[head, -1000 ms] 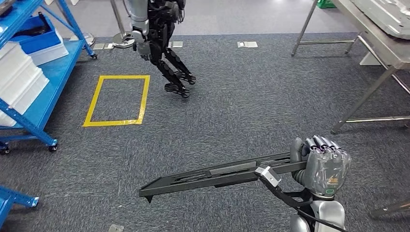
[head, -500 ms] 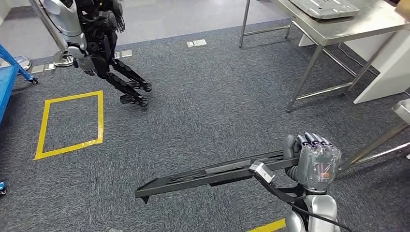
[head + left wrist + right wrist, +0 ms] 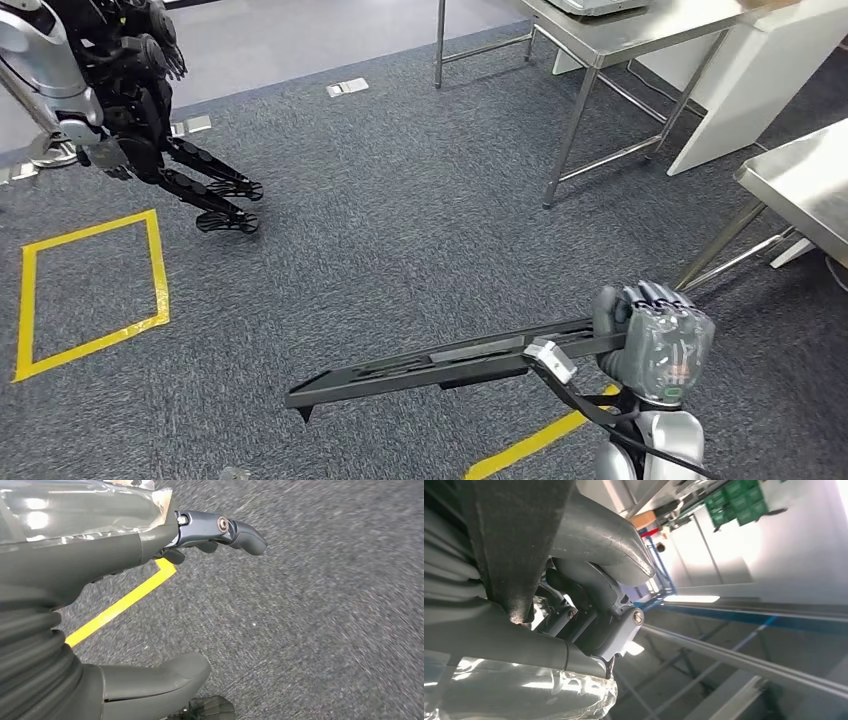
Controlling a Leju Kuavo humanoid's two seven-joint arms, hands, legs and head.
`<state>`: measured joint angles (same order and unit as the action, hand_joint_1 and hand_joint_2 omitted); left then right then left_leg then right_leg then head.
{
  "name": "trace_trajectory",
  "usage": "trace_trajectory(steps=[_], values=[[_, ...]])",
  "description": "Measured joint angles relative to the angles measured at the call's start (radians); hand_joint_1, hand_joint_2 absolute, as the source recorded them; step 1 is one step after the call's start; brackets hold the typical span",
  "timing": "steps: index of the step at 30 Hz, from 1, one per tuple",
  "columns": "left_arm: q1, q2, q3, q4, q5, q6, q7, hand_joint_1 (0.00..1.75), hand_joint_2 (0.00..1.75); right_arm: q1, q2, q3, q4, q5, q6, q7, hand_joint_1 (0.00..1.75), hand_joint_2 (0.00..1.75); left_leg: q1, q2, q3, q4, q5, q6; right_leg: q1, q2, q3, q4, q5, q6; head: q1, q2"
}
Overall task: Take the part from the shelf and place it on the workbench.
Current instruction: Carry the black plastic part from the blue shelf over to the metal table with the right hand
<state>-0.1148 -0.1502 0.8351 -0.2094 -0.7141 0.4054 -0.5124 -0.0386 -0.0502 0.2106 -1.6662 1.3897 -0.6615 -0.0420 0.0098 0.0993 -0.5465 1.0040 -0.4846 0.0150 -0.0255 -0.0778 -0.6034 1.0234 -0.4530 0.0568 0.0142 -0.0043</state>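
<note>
Black plastic part (image 3: 440, 365), long and flat with slotted cut-outs, sits at lower centre of the head view, held level above the carpet (image 3: 400, 230). Right robot hand (image 3: 655, 345) at lower right is clenched around one end of it; the free end points toward lower left and carries a small downward tab. A dark bracket with a pale wrist camera is mounted on the robot's own arm near the grip.

Left robot hand (image 3: 150, 555) in its wrist view hangs over the carpet with fingers apart, nothing in it; released.

Risk, as I judge it: the part is gripped at one end only, so the long overhang could swing, sag or twist out of the grip while walking. The free end could also clip a table leg when approaching.

Yellow tape line (image 3: 525, 445) lies just beyond the hand on the floor. Steel tabletop (image 3: 800, 185) at right edge, another (image 3: 640, 35) at upper right. Second robot (image 3: 120, 110) stands upper left beside a yellow floor square (image 3: 90, 280).
</note>
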Motion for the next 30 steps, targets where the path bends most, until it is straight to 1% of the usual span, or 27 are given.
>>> trace_trajectory(steps=[1, 2, 3, 4, 5, 6, 7, 8, 9, 10, 11, 12, 13, 14, 15, 16, 18, 19, 20, 22, 23, 24, 25, 26, 27, 28, 30], values=[[0.001, 0.001, 0.001, 0.000, 0.000, 0.002, 0.000, 0.00, 1.75, -0.002, 0.002, 0.000, 0.003, -0.002, 0.000, -0.001, 1.75, 1.75, -0.001, 0.011, 0.005, 0.001, -0.005, -0.007, 0.005, 0.001, 0.007, -0.011, 0.001, -0.009, -0.002, 0.000], [0.001, 0.002, 0.001, 0.000, 0.000, 0.004, 0.000, 0.00, 1.75, -0.002, 0.003, 0.000, 0.006, -0.004, 0.000, -0.002, 1.75, 1.75, 0.001, 0.022, 0.011, 0.000, -0.009, -0.013, 0.006, 0.016, 0.006, -0.009, 0.001, -0.019, -0.007, 0.000], [0.001, 0.002, 0.001, 0.000, 0.000, 0.005, 0.000, 0.00, 1.75, -0.001, 0.003, -0.001, 0.008, -0.006, 0.000, -0.003, 1.75, 1.75, 0.005, 0.021, 0.015, 0.003, -0.015, -0.020, 0.004, 0.030, 0.007, -0.010, 0.001, -0.027, -0.012, 0.000], [0.002, 0.003, 0.002, 0.000, -0.001, 0.005, 0.001, 0.00, 1.75, -0.001, 0.004, -0.002, 0.010, -0.008, 0.000, -0.004, 1.75, 1.75, 0.011, 0.003, 0.012, 0.017, -0.028, -0.025, 0.002, 0.042, 0.009, -0.011, 0.001, -0.035, -0.014, 0.000], [0.003, 0.004, 0.003, 0.000, -0.002, 0.006, 0.001, 0.00, 1.75, -0.001, 0.005, -0.002, 0.012, -0.011, 0.000, -0.005, 1.75, 1.75, 0.014, -0.024, 0.000, 0.048, -0.050, -0.028, 0.000, 0.054, 0.012, -0.011, 0.002, -0.043, -0.017, 0.000], [0.005, 0.004, 0.004, 0.000, -0.003, 0.006, 0.001, 0.00, 1.75, 0.000, 0.007, -0.002, 0.014, -0.014, 0.000, -0.006, 1.75, 1.75, 0.017, -0.057, -0.025, 0.102, -0.082, -0.029, 0.000, 0.066, 0.013, -0.012, 0.003, -0.049, -0.021, 0.000], [0.009, 0.005, 0.006, 0.000, -0.003, 0.007, 0.001, 0.00, 1.75, 0.000, 0.009, -0.003, 0.017, -0.017, 0.000, -0.007, 1.75, 1.75, 0.017, -0.081, -0.060, 0.171, -0.115, -0.028, 0.003, 0.079, 0.013, -0.012, 0.003, -0.055, -0.025, 0.000], [0.014, 0.005, 0.008, 0.000, -0.003, 0.007, 0.001, 0.00, 1.75, 0.000, 0.011, -0.003, 0.020, -0.019, 0.000, -0.008, 1.75, 1.75, 0.016, -0.093, -0.096, 0.234, -0.139, -0.027, 0.006, 0.093, 0.013, -0.011, 0.002, -0.058, -0.027, 0.000], [0.017, 0.005, 0.009, 0.001, -0.003, 0.007, 0.001, 0.00, 1.75, 0.001, 0.013, -0.003, 0.023, -0.021, 0.000, -0.008, 1.75, 1.75, 0.016, -0.099, -0.123, 0.276, -0.146, -0.025, 0.010, 0.109, 0.014, -0.011, 0.002, -0.060, -0.029, 0.000], [0.020, 0.006, 0.010, 0.001, -0.004, 0.007, 0.001, 0.00, 1.75, 0.003, 0.014, -0.003, 0.026, -0.022, 0.000, -0.009, 1.75, 1.75, 0.016, -0.102, -0.133, 0.280, -0.130, -0.022, 0.012, 0.125, 0.015, -0.011, 0.002, -0.060, -0.030, 0.000], [0.021, 0.006, 0.010, 0.001, -0.004, 0.008, 0.001, 0.00, 1.75, 0.004, 0.014, -0.003, 0.028, -0.022, 0.000, -0.010, 1.75, 1.75, 0.016, -0.106, -0.122, 0.243, -0.095, -0.018, 0.013, 0.140, 0.017, -0.010, 0.002, -0.060, -0.030, 0.000], [0.021, 0.006, 0.010, 0.001, -0.005, 0.008, 0.001, 0.00, 1.75, 0.004, 0.015, -0.003, 0.029, -0.022, 0.000, -0.012, 1.75, 1.75, 0.016, -0.117, -0.098, 0.180, -0.052, -0.013, 0.014, 0.155, 0.020, -0.010, 0.002, -0.060, -0.030, 0.000], [0.021, 0.007, 0.010, 0.001, -0.006, 0.008, 0.001, 0.00, 1.75, 0.005, 0.016, -0.003, 0.030, -0.022, 0.000, -0.013, 1.75, 1.75, 0.017, -0.139, -0.071, 0.115, -0.020, -0.008, 0.015, 0.168, 0.021, -0.010, 0.002, -0.059, -0.030, 0.000], [0.021, 0.007, 0.010, 0.001, -0.008, 0.008, 0.002, 0.00, 1.75, 0.004, 0.017, -0.003, 0.031, -0.022, 0.000, -0.014, 1.75, 1.75, 0.017, -0.158, -0.049, 0.063, 0.002, -0.006, 0.016, 0.180, 0.020, -0.009, 0.002, -0.057, -0.029, 0.000], [0.021, 0.007, 0.010, 0.001, -0.009, 0.008, 0.002, 0.00, 1.75, 0.004, 0.018, -0.003, 0.031, -0.022, 0.000, -0.014, 1.75, 1.75, 0.016, -0.171, -0.037, 0.034, 0.009, -0.005, 0.016, 0.191, 0.017, -0.009, 0.003, -0.053, -0.028, 0.000], [0.021, 0.007, 0.010, 0.001, -0.010, 0.008, 0.004, 0.00, 1.75, 0.005, 0.019, -0.003, 0.031, -0.022, 0.000, -0.014, 1.75, 1.75, 0.014, -0.175, -0.033, 0.025, 0.006, -0.004, 0.015, 0.201, 0.013, -0.010, 0.004, -0.049, -0.028, 0.000], [0.019, 0.006, 0.010, 0.001, -0.013, 0.008, 0.006, 0.00, 1.75, 0.008, 0.020, -0.003, 0.031, -0.022, 0.000, -0.014, 1.75, 1.75, 0.010, -0.155, -0.029, 0.017, 0.011, 0.002, 0.013, 0.216, 0.006, -0.013, 0.008, -0.037, -0.028, 0.000], [0.017, 0.006, 0.010, 0.001, -0.014, 0.009, 0.007, 0.00, 1.75, 0.009, 0.019, -0.003, 0.032, -0.022, 0.000, -0.014, 1.75, 1.75, 0.010, -0.144, -0.026, 0.010, 0.015, 0.009, 0.014, 0.202, -0.002, -0.006, 0.004, -0.033, -0.027, 0.000], [0.016, 0.005, 0.010, 0.001, -0.015, 0.010, 0.007, 0.00, 1.75, 0.009, 0.019, -0.003, 0.032, -0.021, 0.000, -0.015, 1.75, 1.75, 0.011, -0.131, -0.023, 0.002, 0.019, 0.015, 0.016, 0.178, -0.016, 0.017, -0.009, -0.031, -0.023, 0.000], [0.017, 0.005, 0.010, 0.001, -0.016, 0.012, 0.007, 0.00, 1.75, 0.008, 0.019, -0.004, 0.033, -0.020, 0.000, -0.015, 1.75, 1.75, 0.009, -0.103, -0.019, -0.006, 0.023, 0.024, 0.015, 0.114, -0.077, 0.135, -0.062, -0.035, -0.013, 0.000], [0.018, 0.005, 0.010, 0.001, -0.016, 0.013, 0.007, 0.00, 1.75, 0.008, 0.020, -0.003, 0.033, -0.020, 0.000, -0.015, 1.75, 1.75, 0.008, -0.090, -0.020, -0.006, 0.023, 0.025, 0.014, 0.099, -0.110, 0.201, -0.088, -0.036, -0.010, 0.000], [0.019, 0.005, 0.010, 0.001, -0.016, 0.013, 0.007, 0.00, 1.75, 0.009, 0.020, -0.004, 0.034, -0.020, 0.000, -0.015, 1.75, 1.75, 0.007, -0.076, -0.020, -0.006, 0.022, 0.026, 0.011, 0.092, -0.139, 0.257, -0.106, -0.033, -0.008, 0.000], [0.019, 0.005, 0.010, 0.001, -0.016, 0.013, 0.007, 0.00, 1.75, 0.010, 0.020, -0.004, 0.034, -0.020, 0.000, -0.015, 1.75, 1.75, 0.007, -0.064, -0.020, -0.006, 0.022, 0.025, 0.009, 0.090, -0.149, 0.277, -0.108, -0.026, -0.008, 0.000], [0.019, 0.005, 0.010, 0.001, -0.016, 0.013, 0.007, 0.00, 1.75, 0.011, 0.020, -0.004, 0.035, -0.019, 0.000, -0.015, 1.75, 1.75, 0.008, -0.053, -0.020, -0.005, 0.021, 0.024, 0.007, 0.086, -0.142, 0.266, -0.098, -0.017, -0.006, 0.000], [0.019, 0.004, 0.010, 0.001, -0.016, 0.013, 0.007, 0.00, 1.75, 0.012, 0.020, -0.004, 0.035, -0.020, 0.000, -0.016, 1.75, 1.75, 0.008, -0.040, -0.019, -0.005, 0.020, 0.022, 0.004, 0.080, -0.118, 0.222, -0.079, -0.007, -0.005, 0.000], [0.019, 0.004, 0.010, 0.001, -0.016, 0.013, 0.007, 0.00, 1.75, 0.012, 0.019, -0.004, 0.035, -0.020, 0.000, -0.016, 1.75, 1.75, 0.009, -0.029, -0.018, -0.005, 0.018, 0.019, 0.002, 0.069, -0.081, 0.155, -0.055, 0.002, -0.004, 0.000], [0.019, 0.004, 0.010, 0.001, -0.016, 0.013, 0.007, 0.00, 1.75, 0.011, 0.019, -0.004, 0.035, -0.020, 0.000, -0.016, 1.75, 1.75, 0.006, -0.010, -0.012, -0.002, 0.012, 0.010, 0.002, 0.019, -0.008, 0.027, -0.015, 0.007, 0.000, 0.000]])
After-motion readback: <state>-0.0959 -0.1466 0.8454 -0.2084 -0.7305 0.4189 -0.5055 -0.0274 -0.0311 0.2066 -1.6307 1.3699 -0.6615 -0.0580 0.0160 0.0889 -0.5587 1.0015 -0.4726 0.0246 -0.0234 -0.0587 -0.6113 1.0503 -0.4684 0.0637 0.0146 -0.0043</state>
